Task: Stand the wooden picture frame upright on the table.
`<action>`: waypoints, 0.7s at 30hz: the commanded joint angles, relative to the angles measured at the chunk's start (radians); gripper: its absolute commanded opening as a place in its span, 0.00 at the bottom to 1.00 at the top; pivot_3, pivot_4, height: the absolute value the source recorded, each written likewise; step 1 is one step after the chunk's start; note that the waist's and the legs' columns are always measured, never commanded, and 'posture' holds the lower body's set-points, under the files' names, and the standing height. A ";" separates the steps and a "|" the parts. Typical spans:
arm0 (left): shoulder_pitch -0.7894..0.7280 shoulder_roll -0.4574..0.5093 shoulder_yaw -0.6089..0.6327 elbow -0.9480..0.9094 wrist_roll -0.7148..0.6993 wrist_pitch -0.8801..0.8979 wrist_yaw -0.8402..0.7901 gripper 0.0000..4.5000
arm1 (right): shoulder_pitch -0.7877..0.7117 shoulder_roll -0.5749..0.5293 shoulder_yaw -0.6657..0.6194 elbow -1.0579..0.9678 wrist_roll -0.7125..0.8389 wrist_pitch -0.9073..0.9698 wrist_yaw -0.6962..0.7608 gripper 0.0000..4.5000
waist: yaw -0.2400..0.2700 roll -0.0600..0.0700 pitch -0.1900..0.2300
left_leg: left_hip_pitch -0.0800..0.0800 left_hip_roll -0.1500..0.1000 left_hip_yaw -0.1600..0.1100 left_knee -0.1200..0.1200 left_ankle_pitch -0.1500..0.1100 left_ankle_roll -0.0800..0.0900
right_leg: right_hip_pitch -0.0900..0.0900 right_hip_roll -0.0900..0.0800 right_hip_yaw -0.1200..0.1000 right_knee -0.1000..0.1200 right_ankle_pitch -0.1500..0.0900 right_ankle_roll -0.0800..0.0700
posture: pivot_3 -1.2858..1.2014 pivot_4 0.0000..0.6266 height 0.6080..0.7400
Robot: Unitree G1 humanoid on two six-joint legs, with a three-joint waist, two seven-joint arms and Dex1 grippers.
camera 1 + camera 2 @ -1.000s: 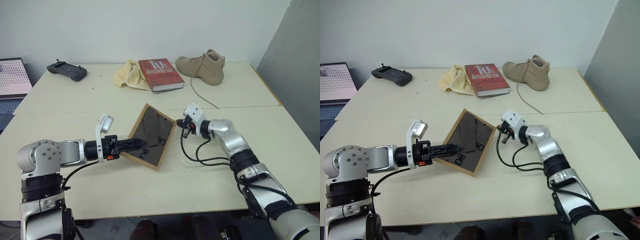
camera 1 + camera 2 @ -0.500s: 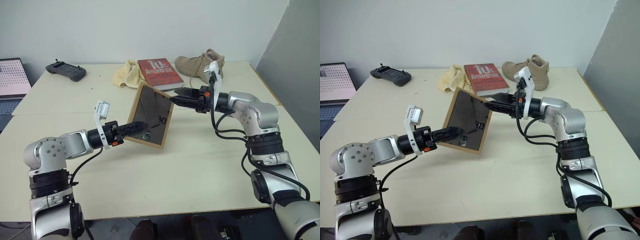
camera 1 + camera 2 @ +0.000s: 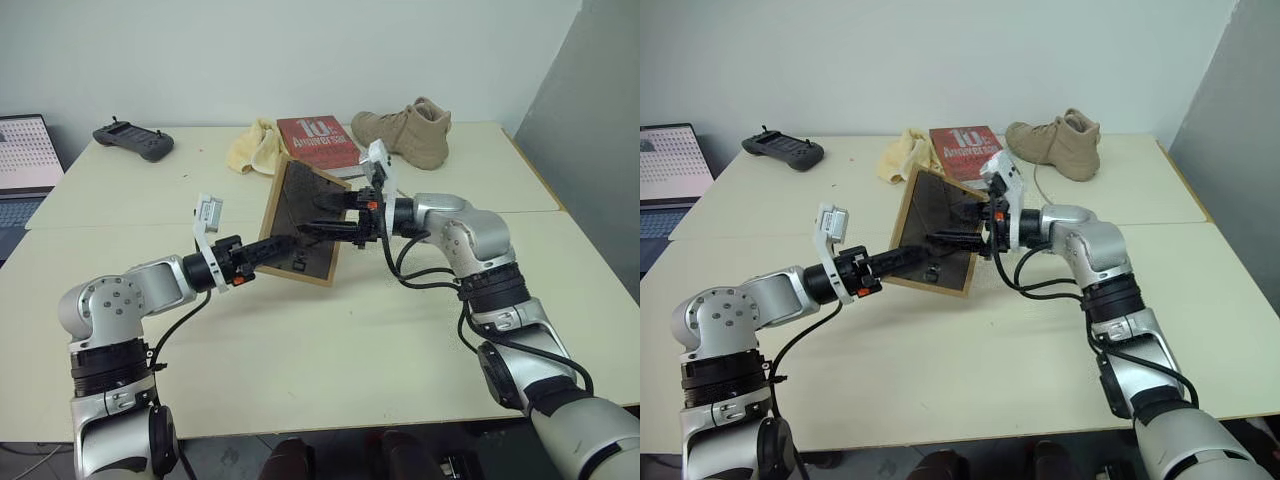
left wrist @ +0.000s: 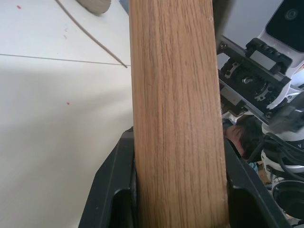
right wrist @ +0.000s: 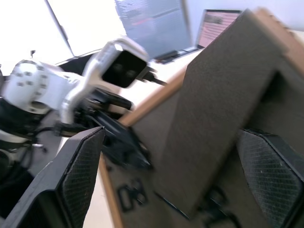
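Note:
The wooden picture frame [image 3: 300, 200] is tilted up steeply over the middle of the table [image 3: 400, 330], its dark grey back and black strut facing me. My left gripper [image 3: 272, 244] is shut on its lower left edge; in the left wrist view the light wood border [image 4: 175, 118] sits clamped between the black fingers [image 4: 111, 190]. My right gripper [image 3: 318, 222] reaches in from the right, open, with its fingers [image 5: 80, 166] spread wide in front of the backing [image 5: 209, 133]. I cannot tell whether the frame's bottom edge touches the table.
Along the far side of the table lie a red book [image 3: 318, 140], a yellow cloth [image 3: 250, 148], a tan boot [image 3: 405, 130] with a trailing lace, and a dark controller [image 3: 133, 140]. A laptop [image 3: 22, 165] stands at the left edge. A grey panel [image 3: 600, 150] rises on the right.
The frame has been tilted up from a low lean to nearly upright. My right gripper opened, rose from the frame's right corner and swung across to its back. My left gripper kept its hold.

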 commanded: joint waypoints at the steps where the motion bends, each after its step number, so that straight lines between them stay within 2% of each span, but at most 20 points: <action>1: 0.004 -0.007 0.019 -0.037 -0.040 -0.024 0.011 0.29 | 0.015 -0.027 -0.029 -0.162 0.126 0.103 0.066 0.99 | 0.001 0.000 0.000 | 0.000 0.000 0.000 0.000 0.000 0.000 | 0.000 0.000 0.000 0.000 0.000 0.000 | 0.52 0.24 1.00; 6: 0.003 -0.018 0.048 -0.017 -0.088 0.006 0.054 0.29 | 0.065 -0.097 -0.036 -0.222 0.135 0.136 0.053 0.99 | 0.001 0.000 0.000 | 0.000 0.000 0.000 0.000 0.000 0.000 | 0.000 0.000 0.000 0.000 0.000 0.000 | 0.52 0.24 1.00; 11: -0.050 -0.055 0.144 0.105 -0.224 0.192 0.204 0.29 | 0.123 -0.207 -0.036 -0.201 -0.011 -0.036 -0.019 0.99 | 0.002 0.000 0.000 | 0.000 0.000 -0.001 0.000 -0.001 0.002 | 0.000 0.000 0.000 0.001 0.000 0.000 | 0.52 0.24 1.00; 14: -0.082 -0.054 0.215 0.184 -0.315 0.302 0.286 0.29 | 0.204 -0.305 -0.029 -0.215 -0.134 -0.257 -0.022 0.99 | 0.003 -0.002 0.001 | 0.000 -0.001 -0.001 0.001 -0.002 0.004 | 0.001 0.000 -0.001 -0.001 0.000 0.000 | 0.52 0.24 1.00; 17: -0.038 0.006 0.167 0.220 -0.464 0.315 0.341 0.29 | 0.295 -0.352 -0.007 -0.188 -0.279 -0.573 -0.059 0.99 | 0.002 -0.002 0.001 | 0.000 0.000 0.000 0.001 -0.002 0.004 | 0.001 0.000 -0.001 -0.001 0.000 0.001 | 0.52 0.24 1.00; 19: -0.025 0.030 0.143 0.253 -0.555 0.315 0.393 0.29 | 0.329 -0.373 0.037 -0.100 -0.447 -0.936 -0.150 0.99 | -0.004 -0.003 0.001 | 0.000 0.000 0.000 0.001 0.000 0.000 | 0.001 0.000 0.000 0.000 0.000 0.001 | 0.52 0.24 1.00; 21: -0.024 0.042 0.132 0.294 -0.635 0.315 0.453 0.29 | 0.314 -0.377 0.081 0.007 -0.649 -1.237 -0.337 0.99 | -0.006 -0.003 0.001 | 0.002 0.000 0.001 0.001 0.000 0.000 | 0.001 0.000 0.001 0.001 0.000 0.000 | 0.52 0.24 1.00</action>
